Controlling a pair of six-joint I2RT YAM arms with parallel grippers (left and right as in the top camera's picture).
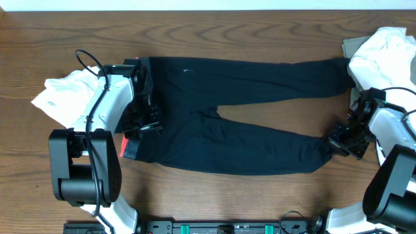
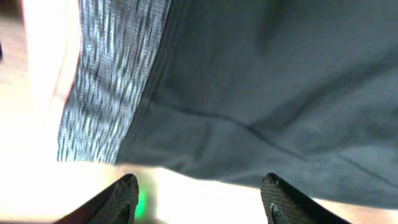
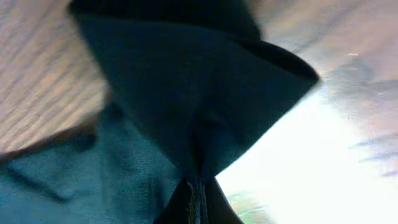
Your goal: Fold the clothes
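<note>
The long black stretchy leggings [image 1: 247,140] are lying flat across the middle of the brown wooden worktop [image 1: 214,32]. Their red-and-grey waistband [image 1: 130,148] is pointing toward the left edge, and both legs are reaching toward the right edge. The left tool [image 1: 146,120] is standing over the waistband, released, with its two dark fingertips [image 2: 124,193] apart and nothing between them. The right tool [image 1: 344,140] is clenching the hem of the leg nearer to the robot, close to the right edge, and the cloth is bunching up from its closed jaws. A crumpled white top [image 1: 62,97] is resting at the left edge. Another white garment [image 1: 383,55] is lying on a beige piece [image 1: 351,45] in the far right corner.
</note>
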